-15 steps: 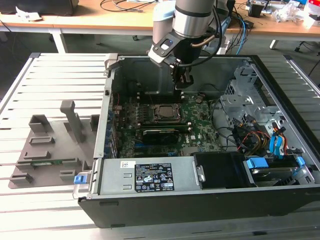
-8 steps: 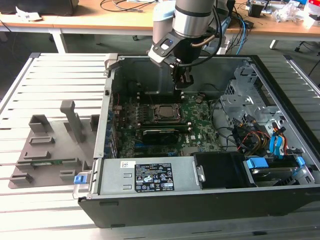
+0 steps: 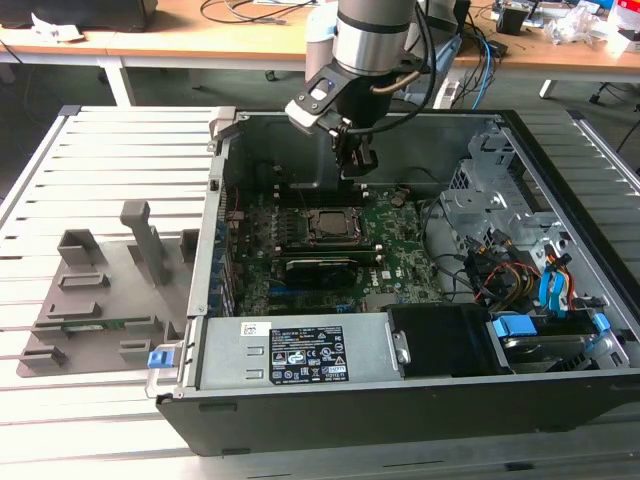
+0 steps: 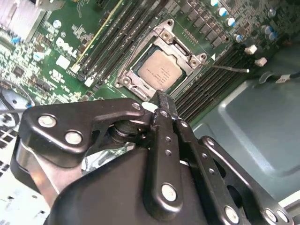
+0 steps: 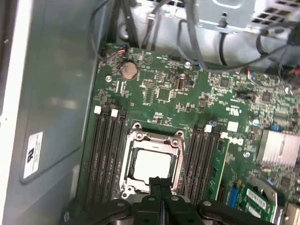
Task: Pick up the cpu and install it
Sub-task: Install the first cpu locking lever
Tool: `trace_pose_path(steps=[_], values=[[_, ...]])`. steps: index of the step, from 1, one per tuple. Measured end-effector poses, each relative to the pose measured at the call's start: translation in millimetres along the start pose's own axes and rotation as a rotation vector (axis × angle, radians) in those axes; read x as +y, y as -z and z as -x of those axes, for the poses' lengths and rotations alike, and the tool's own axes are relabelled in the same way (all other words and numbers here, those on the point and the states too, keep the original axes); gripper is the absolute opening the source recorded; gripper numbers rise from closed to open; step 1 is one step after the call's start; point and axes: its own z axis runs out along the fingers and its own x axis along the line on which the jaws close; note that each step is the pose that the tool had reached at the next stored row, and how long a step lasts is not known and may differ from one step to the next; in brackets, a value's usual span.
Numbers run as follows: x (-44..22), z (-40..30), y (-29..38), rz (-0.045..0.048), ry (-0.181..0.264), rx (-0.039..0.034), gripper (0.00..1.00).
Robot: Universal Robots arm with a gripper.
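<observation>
Cpu (image 4: 163, 70) lies flat inside the metal socket frame (image 4: 127, 75) on the green motherboard (image 5: 164, 93), within the open computer case (image 3: 300, 420). The gripper (image 4: 163, 97) hangs above the socket's edge, clear of the chip, its fingers pressed together and holding nothing in both wrist views.

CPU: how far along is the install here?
Done: the cpu lies in the socket frame on the motherboard. In hand: nothing; the gripper is shut and empty above the socket frame. Left: whether the cpu is fully seated cannot be told.
</observation>
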Motion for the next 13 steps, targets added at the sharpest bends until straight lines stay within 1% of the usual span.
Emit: trace_pose_path(steps=[1,2,4,7,9,10,11,13], values=[[0.0,0.0,0.0,0.0008,0.050,-0.0023,0.11],[0.0,0.0,0.0,0.0013,0.080,-0.0036,0.11],[0.0,0.0,0.0,0.0029,0.185,-0.0086,0.11],[0.0,0.0,0.0,0.0046,0.288,-0.0133,0.11],[0.0,0.0,0.0,0.0054,0.343,-0.0159,0.11],[0.0,0.0,0.0,0.0057,0.363,-0.0168,0.11],[0.0,0.0,0.0,0.0059,0.373,-0.0172,0.11],[0.0,0.0,0.0,0.0065,0.414,-0.0191,0.11]])
